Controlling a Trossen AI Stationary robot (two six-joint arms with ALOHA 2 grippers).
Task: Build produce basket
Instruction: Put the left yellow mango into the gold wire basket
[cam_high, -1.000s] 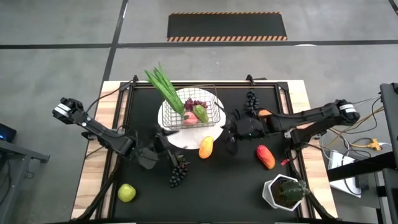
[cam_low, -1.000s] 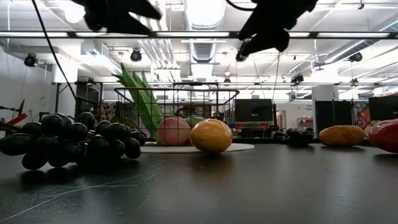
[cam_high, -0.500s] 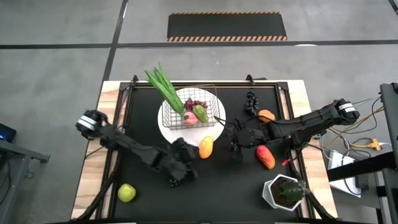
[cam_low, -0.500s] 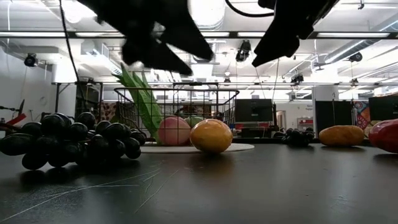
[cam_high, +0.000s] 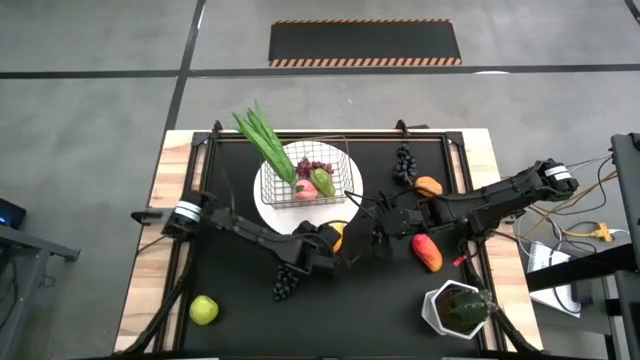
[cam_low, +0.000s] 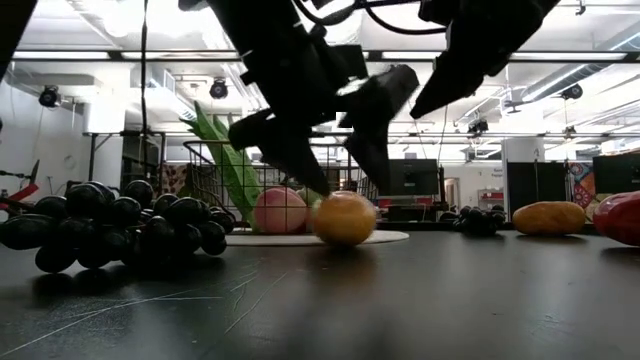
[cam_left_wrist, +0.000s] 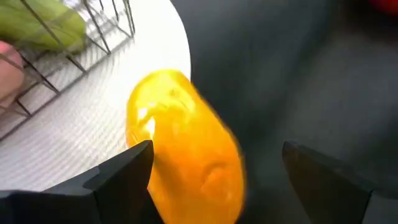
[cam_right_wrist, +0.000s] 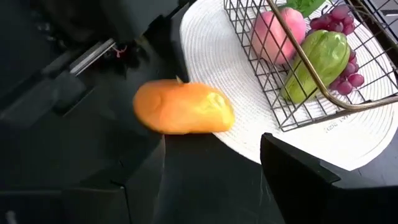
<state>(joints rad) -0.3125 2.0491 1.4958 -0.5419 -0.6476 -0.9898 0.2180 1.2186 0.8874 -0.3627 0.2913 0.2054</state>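
The wire basket (cam_high: 307, 178) stands on a round white plate (cam_high: 285, 218) and holds a pink peach (cam_right_wrist: 278, 32), a green pear (cam_right_wrist: 317, 59), purple grapes (cam_right_wrist: 339, 18) and leafy stalks (cam_high: 262, 140). A yellow-orange mango (cam_high: 334, 232) lies on the black table with one end on the plate's rim. My left gripper (cam_high: 340, 248) is open, lowered over the mango, one finger on each side of it (cam_left_wrist: 217, 149). My right gripper (cam_high: 378, 238) is open and empty just right of the mango, above the table. My left gripper comes at the mango (cam_low: 343, 218) slanting down from the table's left. One finger (cam_left_wrist: 118, 177) stands close against the mango's side, the other (cam_left_wrist: 323, 180) well clear. I cannot tell whether the near finger touches it. The mango lies on the table.
A dark grape bunch (cam_high: 287, 280) lies near the left arm, a yellow-green apple (cam_high: 204, 310) at the near left. A second dark bunch (cam_high: 403, 160), an orange fruit (cam_high: 428, 186) and a red-orange fruit (cam_high: 427, 252) lie on the right. A potted plant (cam_high: 458, 308) stands at the near right.
My left gripper has swung from beside the dark grape bunch toward the table's right and come down over the mango, staying open. My right gripper has shifted a little toward the near edge. The mango has shifted slightly to the right; the other fruits lie where they were.
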